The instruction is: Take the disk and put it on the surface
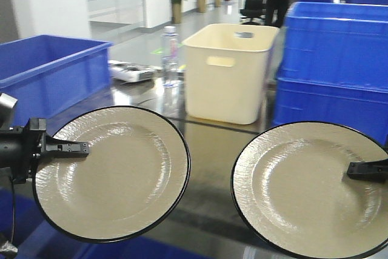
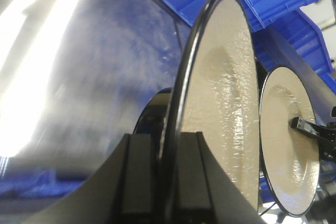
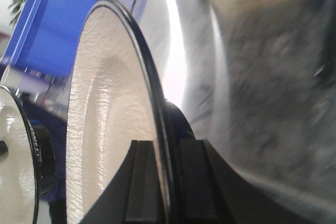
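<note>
Two beige disks with black rims hang above the shiny steel surface [image 1: 206, 144]. The left disk [image 1: 115, 171] is gripped at its left rim by my left gripper [image 1: 76, 148], shut on it. In the left wrist view this disk [image 2: 220, 93] stands edge-on between the fingers [image 2: 137, 182]. The right disk [image 1: 303, 186] is held at its right rim by my right gripper [image 1: 357, 171], also shut. In the right wrist view it [image 3: 113, 124] sits between the two pads [image 3: 144, 187], the steel surface [image 3: 252, 93] behind it.
A cream tub [image 1: 227, 71] stands at the middle back, with a clear bottle [image 1: 170, 56] to its left. Blue crates sit at the left [image 1: 42, 71] and stacked at the right [image 1: 333, 59]. A dark seam [image 1: 224, 127] crosses the tabletop.
</note>
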### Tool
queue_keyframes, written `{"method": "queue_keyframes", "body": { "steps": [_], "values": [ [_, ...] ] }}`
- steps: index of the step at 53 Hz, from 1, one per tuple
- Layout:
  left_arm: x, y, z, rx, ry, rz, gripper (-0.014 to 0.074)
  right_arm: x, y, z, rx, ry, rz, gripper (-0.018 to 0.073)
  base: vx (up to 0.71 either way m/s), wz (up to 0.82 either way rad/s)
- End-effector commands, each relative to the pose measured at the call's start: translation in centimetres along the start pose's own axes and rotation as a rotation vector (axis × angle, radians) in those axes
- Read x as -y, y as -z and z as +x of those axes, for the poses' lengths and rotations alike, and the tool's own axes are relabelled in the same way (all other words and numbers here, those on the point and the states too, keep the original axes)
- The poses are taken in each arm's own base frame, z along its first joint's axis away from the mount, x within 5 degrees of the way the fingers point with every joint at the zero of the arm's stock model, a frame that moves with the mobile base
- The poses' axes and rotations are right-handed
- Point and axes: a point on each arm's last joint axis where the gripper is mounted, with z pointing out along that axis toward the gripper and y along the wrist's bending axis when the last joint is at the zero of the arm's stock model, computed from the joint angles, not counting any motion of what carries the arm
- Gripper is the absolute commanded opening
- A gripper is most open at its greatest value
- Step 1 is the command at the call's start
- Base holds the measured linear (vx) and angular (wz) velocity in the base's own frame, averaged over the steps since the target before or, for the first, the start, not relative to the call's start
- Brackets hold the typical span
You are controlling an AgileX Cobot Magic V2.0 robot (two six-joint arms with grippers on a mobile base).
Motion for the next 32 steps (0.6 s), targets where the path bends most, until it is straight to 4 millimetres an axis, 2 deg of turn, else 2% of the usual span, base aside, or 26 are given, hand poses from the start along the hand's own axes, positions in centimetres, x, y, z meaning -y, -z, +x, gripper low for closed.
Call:
{"method": "queue_keyframes", "body": {
  "steps": [1,18,32],
  "values": [
    [3.68,1.13,-0.81,0.081,-0.004,0.143,-0.0006,-2.41,1.2,-0.94,0.09,-0.02,-0.11,-0.0009,0.35,-0.56],
    [3.66,1.13,-0.83,0.084,-0.004,0.14,-0.0006,-2.41,1.2,-0.94,0.09,-0.02,-0.11,-0.0009,0.31,-0.55],
    [3.42,1.02,-0.87,0.082,0.002,0.138,-0.0006,-2.41,1.2,-0.94,0.09,-0.02,-0.11,-0.0009,0.2,-0.31]
  ]
}}
